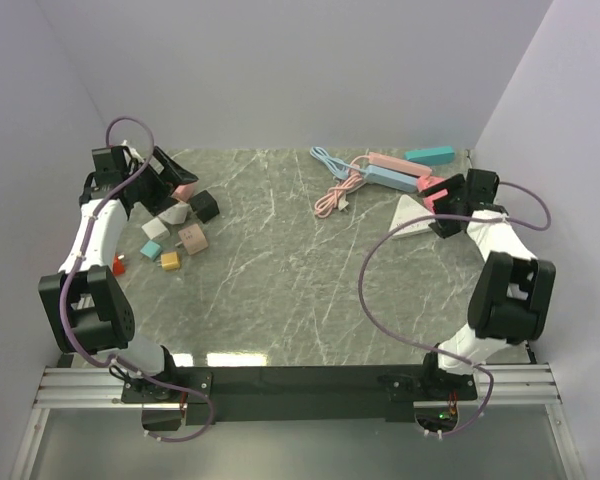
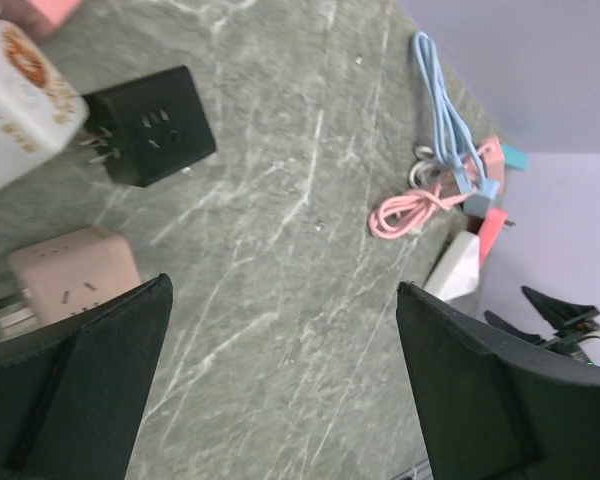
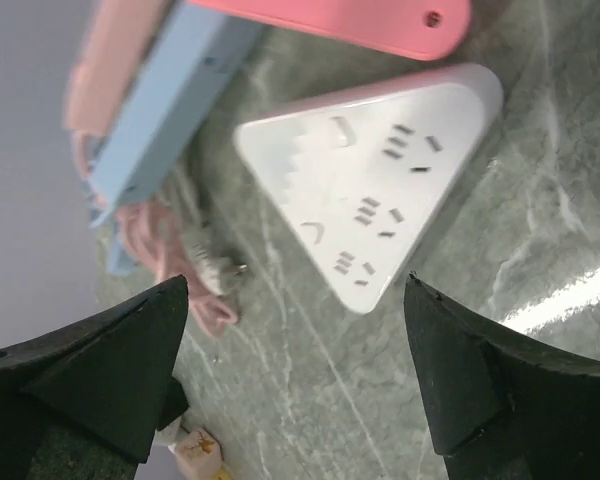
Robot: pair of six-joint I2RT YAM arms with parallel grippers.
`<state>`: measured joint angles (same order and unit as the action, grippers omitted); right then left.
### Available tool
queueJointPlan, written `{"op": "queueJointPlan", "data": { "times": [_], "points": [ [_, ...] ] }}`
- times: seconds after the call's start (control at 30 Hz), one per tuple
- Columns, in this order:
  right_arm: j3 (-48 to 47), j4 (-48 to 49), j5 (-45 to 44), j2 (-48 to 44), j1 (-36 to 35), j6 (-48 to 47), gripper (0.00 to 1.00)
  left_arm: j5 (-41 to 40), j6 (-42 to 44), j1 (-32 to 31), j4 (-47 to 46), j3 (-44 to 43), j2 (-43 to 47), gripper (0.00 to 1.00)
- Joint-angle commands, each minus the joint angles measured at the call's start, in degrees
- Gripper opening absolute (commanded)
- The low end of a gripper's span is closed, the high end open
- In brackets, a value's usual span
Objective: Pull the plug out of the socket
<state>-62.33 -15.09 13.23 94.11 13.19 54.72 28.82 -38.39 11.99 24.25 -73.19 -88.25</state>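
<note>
The pair that matters sits at the upper left of the left wrist view: a white plug [image 2: 20,100] with an orange mark on it, lying loose beside a black cube plug [image 2: 155,125]. A bit of metal prong seems to show between the two bodies. The line through them runs roughly left to right across that frame, plug to the left and cube to the right, dipping a little toward the right.

The left gripper [image 2: 283,295] hangs above the counter [image 1: 280,280] with its jaws wide apart and nothing between them. The plug and cube lie up and to the left of the gap, not under it. A pink cube socket [image 2: 75,275] sits closer, just beside the left-hand finger.

The right gripper [image 3: 295,290] is well apart from all this, on the right side of the top view. Its jaws are also spread and empty, over a white triangular power strip [image 3: 380,195] with no plug in it.

So the left arm is clearly nearer. I'd judge it has to shift toward the upper left of its own view and turn so the jaws close across the white body.
</note>
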Motion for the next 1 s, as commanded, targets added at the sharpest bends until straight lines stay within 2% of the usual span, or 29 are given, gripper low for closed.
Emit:
{"op": "queueJointPlan", "data": {
  "times": [0.0, 0.1, 0.2, 0.37, 0.73, 0.97],
  "points": [
    [-0.6, -4.8, -3.7, -7.4, 0.3, -3.7, 0.95, 3.7, -0.2, -0.8, -3.3, 0.2, 1.6, 0.99],
    [0.0, -6.2, -2.7, -10.8, 0.3, -7.2, 0.95, 5.6, 0.3, -1.9, -3.2, -0.9, 1.1, 0.99],
    [2.6, -3.5, 6.5, -13.9, 0.3, -11.4, 0.95, 5.9, 1.1, -3.4, -2.7, -2.0, 0.7, 0.99],
    [8.5, -3.1, 13.0, -23.3, 0.3, -15.7, 0.96, 6.3, 2.5, -6.1, -1.2, -2.7, 1.6, 0.99],
    [19.4, -5.4, 13.7, -45.3, 0.3, -19.9, 1.00, 9.4, 3.5, -8.1, -2.5, 0.1, 12.1, 0.99],
    [24.1, -8.0, 13.4, -50.5, 0.2, -20.3, 1.00, 11.7, 4.3, -8.3, -3.9, 3.0, 21.0, 0.99]
  ]
}}
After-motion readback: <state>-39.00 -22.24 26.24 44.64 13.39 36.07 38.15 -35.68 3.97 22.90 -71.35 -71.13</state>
